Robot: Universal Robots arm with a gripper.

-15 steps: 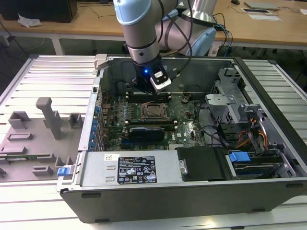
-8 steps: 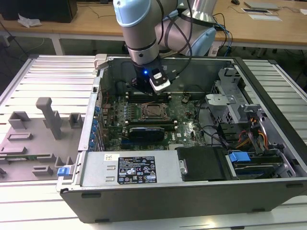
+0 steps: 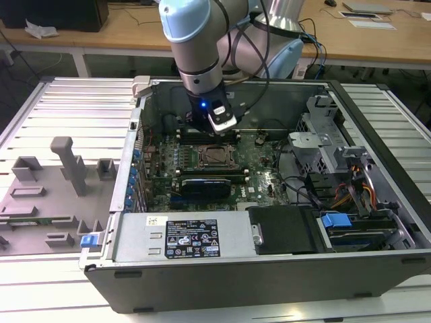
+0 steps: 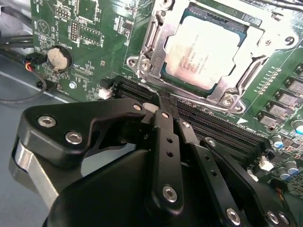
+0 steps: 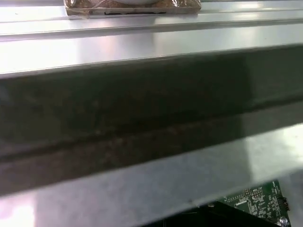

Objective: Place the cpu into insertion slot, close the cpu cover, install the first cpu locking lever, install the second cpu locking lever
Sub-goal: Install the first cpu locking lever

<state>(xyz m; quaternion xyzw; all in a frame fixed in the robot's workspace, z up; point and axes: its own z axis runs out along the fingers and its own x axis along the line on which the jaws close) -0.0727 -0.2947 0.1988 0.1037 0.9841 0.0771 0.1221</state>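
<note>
- The black gripper [image 4: 160, 101] is closest to the lens in the second wrist view. Its jaws appear pressed together at the tip, with nothing visible between them.
- The tip hangs over the dark memory slots [image 4: 222, 132], just beside one corner of the socket. Whether it touches anything there cannot be told.
- The cpu [image 4: 203, 52] lies flat in the socket, its silvery top facing up.
- The cpu cover [image 4: 152, 45] is down around the chip, and its metal frame borders the chip's edges.
- Whether the locking levers are latched cannot be made out.
- A round coin battery [image 4: 59, 57] sits on the green board [image 4: 94, 23], well apart from the socket.
- In the exterior view, the arm [image 3: 195, 54] reaches down into the open computer case [image 3: 202, 276], with its wrist above the socket [image 3: 217, 156].
- A grey fixture tray [image 3: 60, 182] rests on the table at the exterior view's left, beside the case.
- In the first wrist view, a metal case wall [image 5: 142, 123] runs across close to the lens.
</note>
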